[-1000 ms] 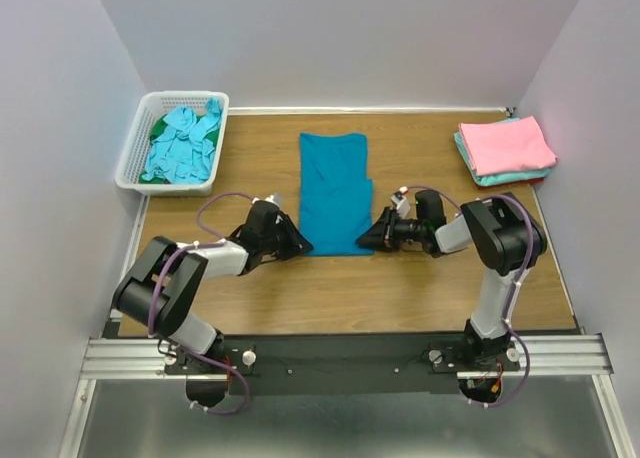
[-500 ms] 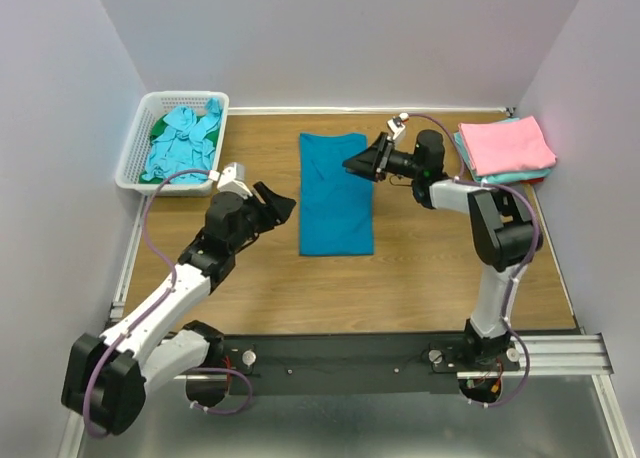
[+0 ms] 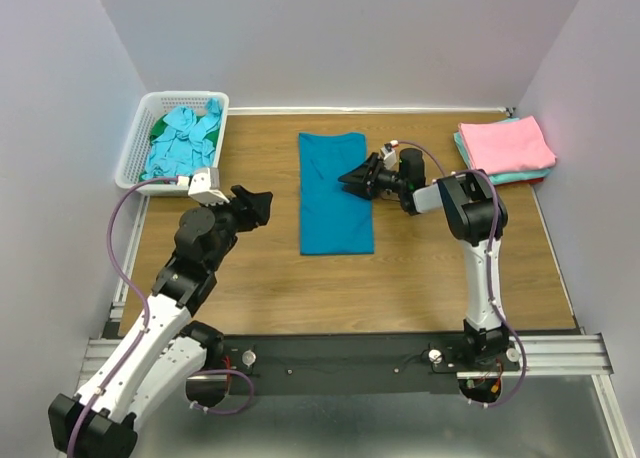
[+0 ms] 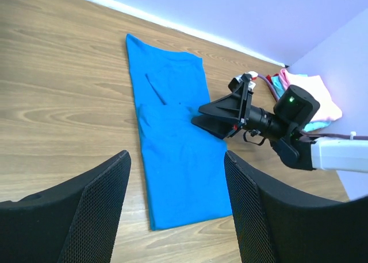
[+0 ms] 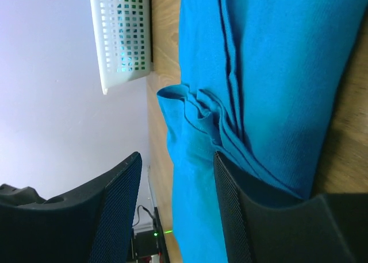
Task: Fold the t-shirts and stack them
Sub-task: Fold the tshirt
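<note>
**Left gripper** [image 3: 257,206]: left of frame centre in the overhead view. Jaws spread, nothing between them. It is off the cloth, near its left edge.

**Right gripper** [image 3: 352,178]: right of centre. Jaws parted at the right edge of the cloth, and no pinch can be seen.

**Teal t-shirt** [image 3: 332,218]: centre of the table [image 3: 420,268], lying flat as a long narrow strip. The wrist view shows small ridges gathered near the right edge.

**Risk:**
- A closure here might take only the upper layer, so the fold would peel open.
- A one-sided lift, with the left gripper unengaged, would likely skew or bunch the strip.

**Surroundings:**
- White basket [image 3: 185,95] at upper left, holding crumpled turquoise t-shirts [image 3: 180,148] over a green one [image 3: 160,128].
- Folded stack [image 3: 505,143] at upper right, pink on top, near the right arm. A wide swing could nudge it.
- The right gripper lies between the strip and the stack.
</note>
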Motion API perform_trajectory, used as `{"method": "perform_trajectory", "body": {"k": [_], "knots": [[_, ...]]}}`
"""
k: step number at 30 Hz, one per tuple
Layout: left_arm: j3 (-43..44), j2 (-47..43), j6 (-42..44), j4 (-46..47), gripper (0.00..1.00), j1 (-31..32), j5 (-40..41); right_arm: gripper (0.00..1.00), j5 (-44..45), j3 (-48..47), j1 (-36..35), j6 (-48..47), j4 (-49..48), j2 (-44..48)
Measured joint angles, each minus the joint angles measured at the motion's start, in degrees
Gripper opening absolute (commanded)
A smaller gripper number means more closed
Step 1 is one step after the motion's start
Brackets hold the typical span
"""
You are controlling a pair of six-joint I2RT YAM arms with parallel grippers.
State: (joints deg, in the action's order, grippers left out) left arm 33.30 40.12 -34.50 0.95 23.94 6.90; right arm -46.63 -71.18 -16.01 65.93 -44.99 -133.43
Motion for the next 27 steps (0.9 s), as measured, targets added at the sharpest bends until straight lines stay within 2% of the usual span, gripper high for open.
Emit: {"method": "perform_trajectory", "body": {"k": [4,5,10,17,27], "knots": [[0.00,-3.26,2.64,-1.55,0.75,0.00,0.57,0.61,0.83,-0.11,-0.20,0.09,1.95,1.46],[0.02,-4.02,3.43,-1.79,0.78,0.00,1.14,0.61,1.05,-0.66,-0.39,0.24,2.69,1.88],[0.00,-6.82,6.71,-3.76,0.79,-0.02,4.28,0.61,2.71,-5.92,-2.62,1.11,3.45,2.27],[0.00,-7.72,8.44,-3.87,0.80,-0.22,5.95,0.61,6.27,-6.47,-6.40,3.41,3.52,0.66],[0.00,-7.63,9.38,-3.85,0.80,-0.26,6.60,0.61,8.07,-6.86,-6.67,5.40,4.68,-2.21]]}}
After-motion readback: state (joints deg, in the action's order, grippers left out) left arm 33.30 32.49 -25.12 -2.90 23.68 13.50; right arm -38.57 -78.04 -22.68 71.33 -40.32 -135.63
